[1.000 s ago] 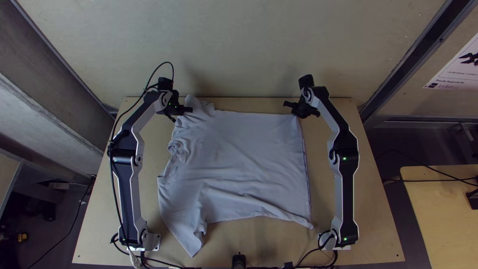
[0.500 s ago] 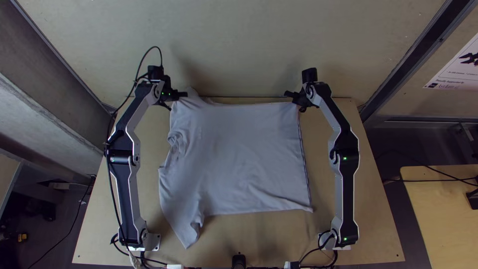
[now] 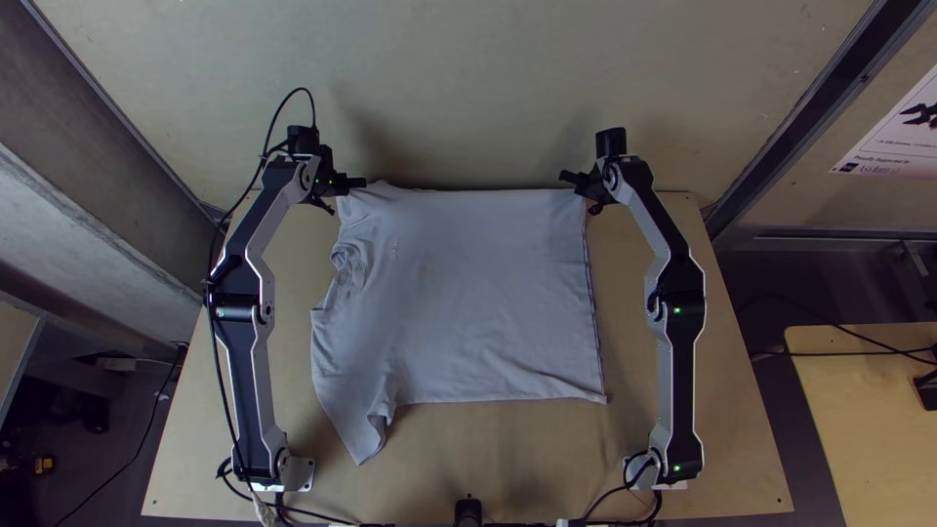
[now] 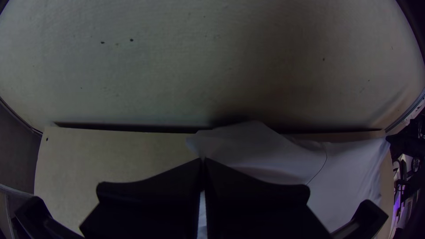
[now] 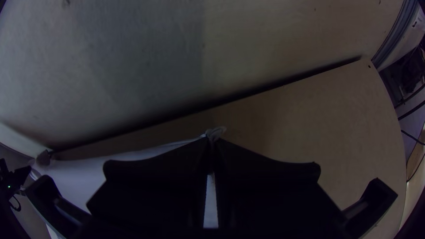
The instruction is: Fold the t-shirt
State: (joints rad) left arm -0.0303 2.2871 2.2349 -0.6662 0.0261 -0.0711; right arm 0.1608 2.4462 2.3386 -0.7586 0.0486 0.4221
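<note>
The light grey t-shirt (image 3: 478,303) lies spread over the table, its sleeve and collar side to the left and its hem along the right. At its far left corner is my left gripper (image 3: 349,190); the left wrist view has this gripper (image 4: 202,161) shut on the cloth, with a flap of t-shirt (image 4: 252,148) beyond the fingertips. My right gripper (image 3: 578,187) is at the far right corner, by the hem. In the right wrist view that gripper (image 5: 211,140) is shut on the t-shirt (image 5: 84,170), a small bunch poking out past its tips. One sleeve points toward the near left.
The wooden table (image 3: 508,459) has bare wood in front of the t-shirt and along both sides. A wall (image 3: 468,88) rises just behind the table's far edge. Cables lie near both arm bases, and a black post (image 3: 468,509) stands at the near edge.
Both grippers have moved toward the far edge, mostly in the first half second. The t-shirt has slid along with them, its near edge and sleeve drawn farther from the table's front and its wrinkles smoothed.
</note>
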